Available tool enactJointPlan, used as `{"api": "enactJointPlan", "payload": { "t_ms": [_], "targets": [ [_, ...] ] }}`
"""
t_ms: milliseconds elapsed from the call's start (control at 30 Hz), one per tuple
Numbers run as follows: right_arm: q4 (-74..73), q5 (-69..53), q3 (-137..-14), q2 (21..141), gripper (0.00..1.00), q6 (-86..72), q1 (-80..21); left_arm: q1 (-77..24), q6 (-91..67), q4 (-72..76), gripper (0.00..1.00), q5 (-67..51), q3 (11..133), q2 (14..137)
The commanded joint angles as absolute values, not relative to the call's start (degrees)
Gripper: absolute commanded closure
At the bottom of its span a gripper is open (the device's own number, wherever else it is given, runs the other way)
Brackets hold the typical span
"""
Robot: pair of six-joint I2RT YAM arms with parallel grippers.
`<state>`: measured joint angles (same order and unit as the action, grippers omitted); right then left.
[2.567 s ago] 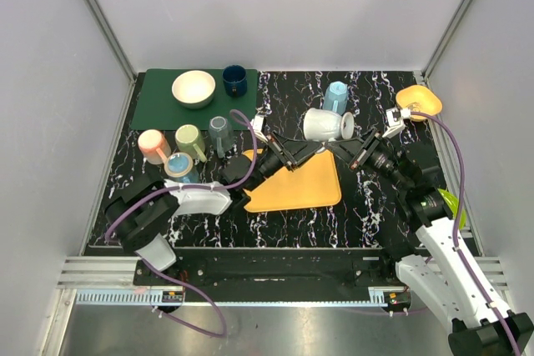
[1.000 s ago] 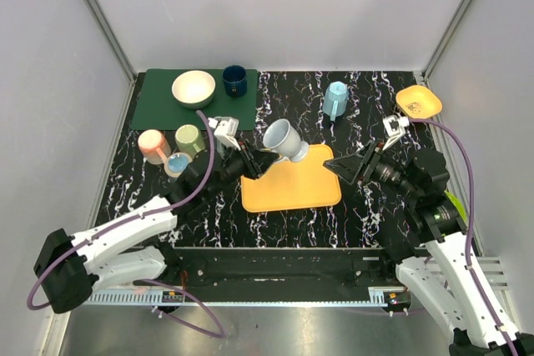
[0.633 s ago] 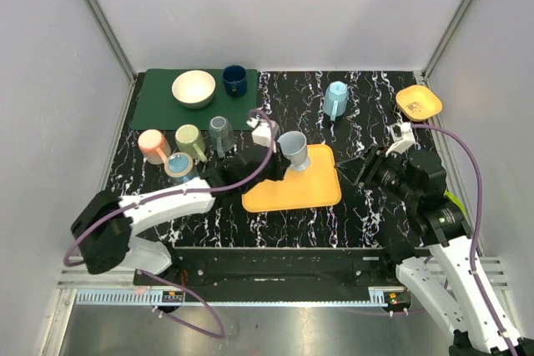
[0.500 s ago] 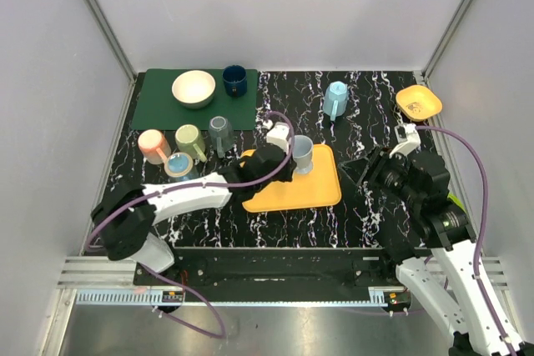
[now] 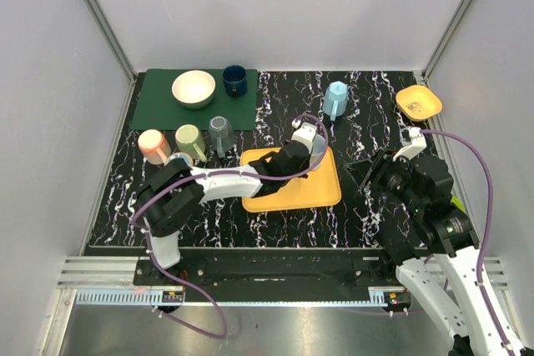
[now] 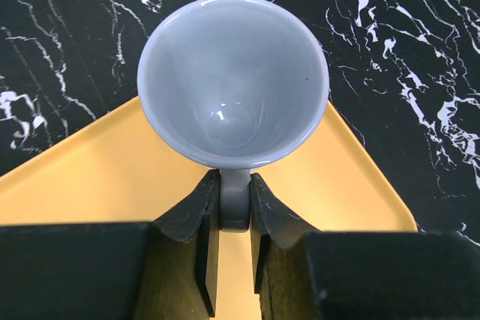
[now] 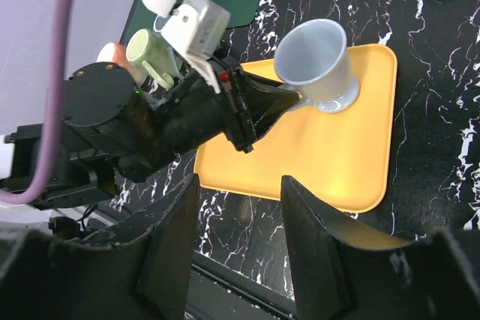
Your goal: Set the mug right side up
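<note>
The pale grey mug [image 5: 317, 146] stands mouth up over the far right corner of the yellow tray [image 5: 292, 193]. From above its empty inside [image 6: 232, 80] faces the left wrist camera. My left gripper [image 6: 235, 215] is shut on the mug's handle, both fingers pressed against it. In the right wrist view the mug [image 7: 313, 61] has its foot down at the tray [image 7: 337, 162], with the left gripper [image 7: 289, 99] beside it. My right gripper [image 7: 240, 185] is open and holds nothing. It hangs off the tray's right side [image 5: 365, 174], apart from the mug.
A green mat [image 5: 158, 114] at the back left carries a cream bowl [image 5: 193, 88] and a dark blue cup [image 5: 234, 80]. A pink cup [image 5: 153, 144], green mug [image 5: 189, 139] and grey glass [image 5: 220, 133] stand left of the tray. A light blue mug [image 5: 336, 99] and orange bowl [image 5: 419, 102] sit at the back right.
My left gripper has lowered the mug toward the tray, turning it from tilted to mouth up. The right gripper has drawn back from the tray toward its base.
</note>
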<state>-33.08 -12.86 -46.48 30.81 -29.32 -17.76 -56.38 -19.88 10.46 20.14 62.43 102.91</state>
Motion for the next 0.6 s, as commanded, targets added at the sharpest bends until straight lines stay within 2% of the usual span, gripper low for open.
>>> {"api": "enactJointPlan", "payload": {
  "t_ms": [0, 433, 500, 567],
  "targets": [
    [-32.9, -10.5, -46.1, 29.8, 0.47, -27.2, -18.4, -56.8, -15.9, 19.5, 1.0, 20.0, 68.8, 105.7],
    [-32.6, -9.5, -45.0, 30.2, 0.46, -26.3, -19.1, -56.8, -15.2, 19.3, 1.0, 17.8, 75.2, 113.2],
    [-32.7, -9.2, -45.0, 30.2, 0.47, -26.1, -19.2, -56.8, -16.1, 17.8, 0.94, 18.7, 75.6, 113.2],
    [-32.7, -9.1, -45.2, 30.2, 0.47, -26.1, -19.2, -56.8, -16.1, 16.2, 0.79, 19.2, 75.0, 112.7]
  ]
}}
